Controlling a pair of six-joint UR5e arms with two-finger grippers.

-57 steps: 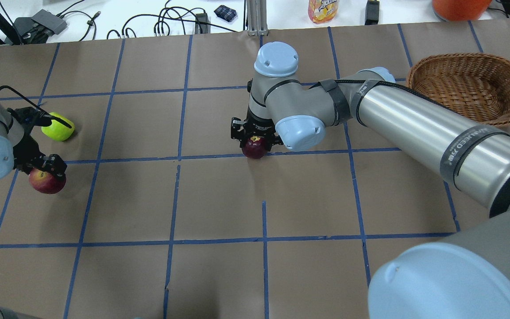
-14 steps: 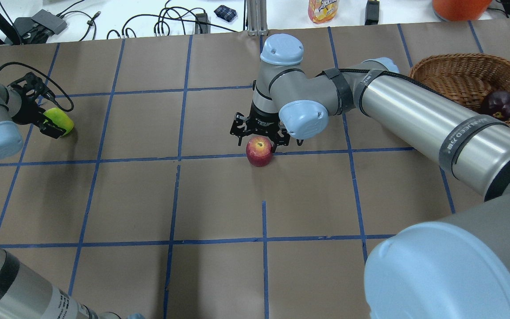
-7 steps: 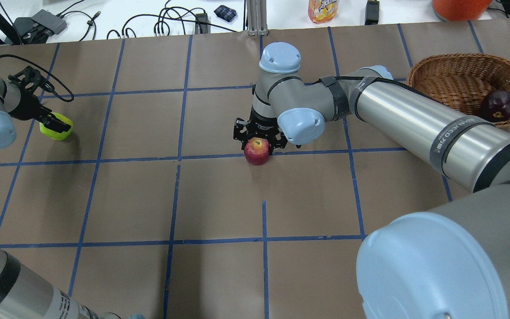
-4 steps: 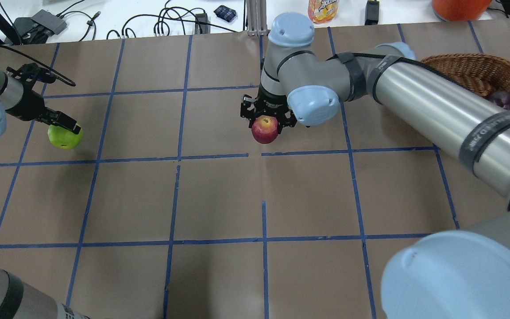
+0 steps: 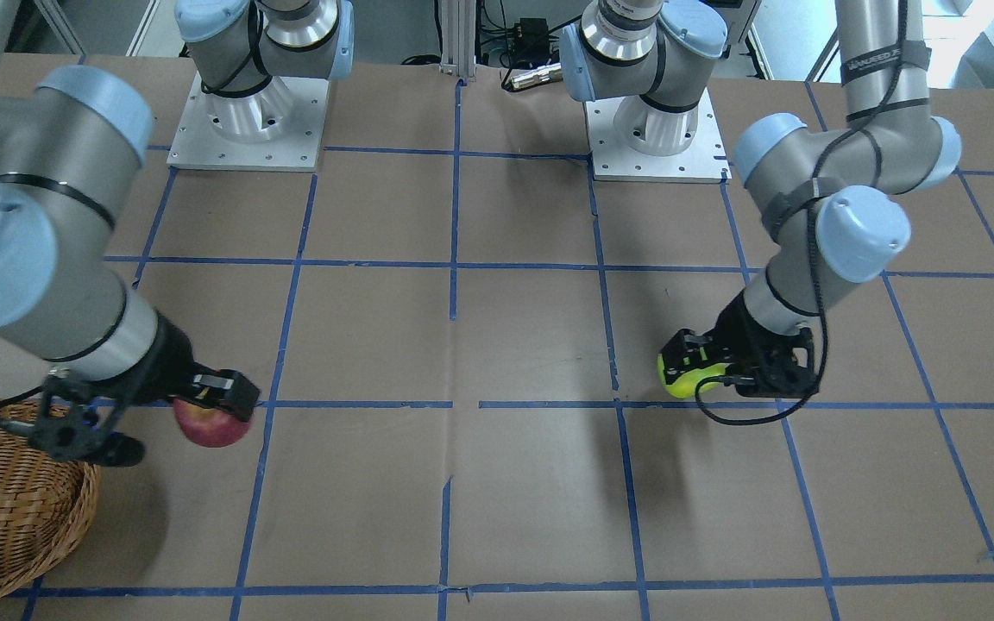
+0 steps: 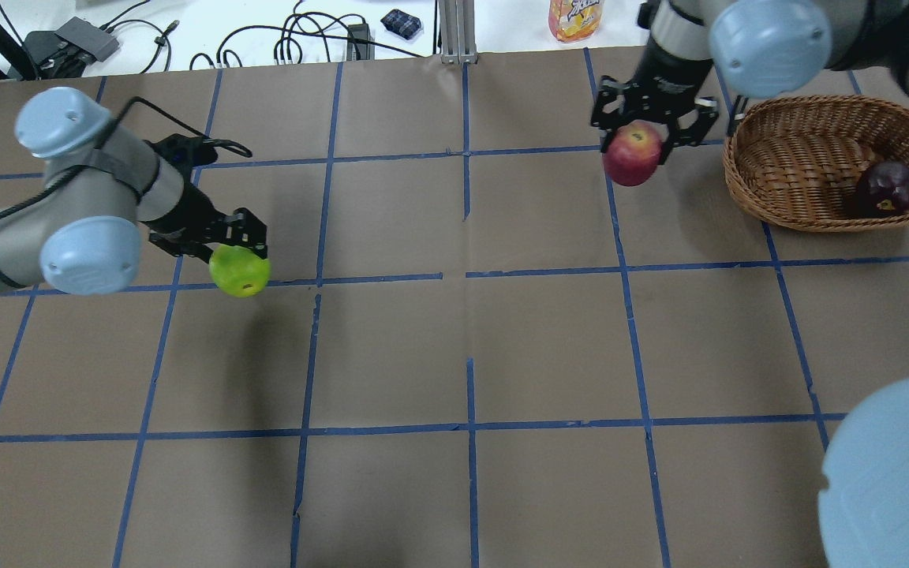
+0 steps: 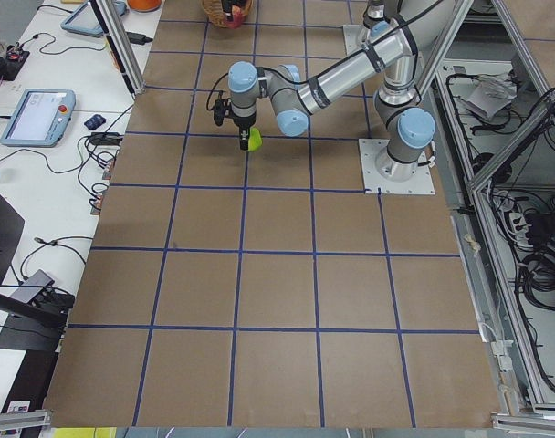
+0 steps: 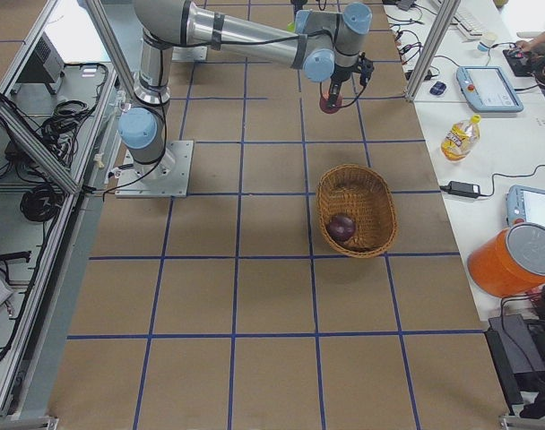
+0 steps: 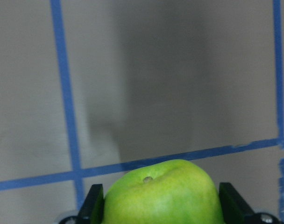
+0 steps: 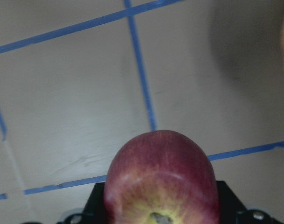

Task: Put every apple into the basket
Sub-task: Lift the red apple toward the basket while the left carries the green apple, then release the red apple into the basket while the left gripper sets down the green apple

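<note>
My right gripper [image 6: 634, 150] is shut on the red apple [image 6: 633, 153] and holds it above the table just left of the wicker basket [image 6: 786, 185]. The red apple also shows in the front view [image 5: 211, 421] and the right wrist view [image 10: 161, 179]. The dark maroon apple [image 6: 886, 188] lies in the basket's right end. My left gripper [image 6: 235, 260] is shut on the yellow-green apple [image 6: 240, 270] and holds it above the table at the left; that apple also shows in the front view [image 5: 688, 373] and the left wrist view [image 9: 163, 196].
The table is brown paper with a blue tape grid [image 6: 470, 276]. Beyond its far edge lie cables [image 6: 297, 39], a drink bottle [image 6: 575, 17] and an orange container [image 8: 514, 260]. The basket [image 5: 5, 509] sits at the front view's lower left corner.
My right gripper lifted the red apple and carried it right, close to the basket. My left gripper lifted the yellow-green apple and carried it right, toward the table's middle.
</note>
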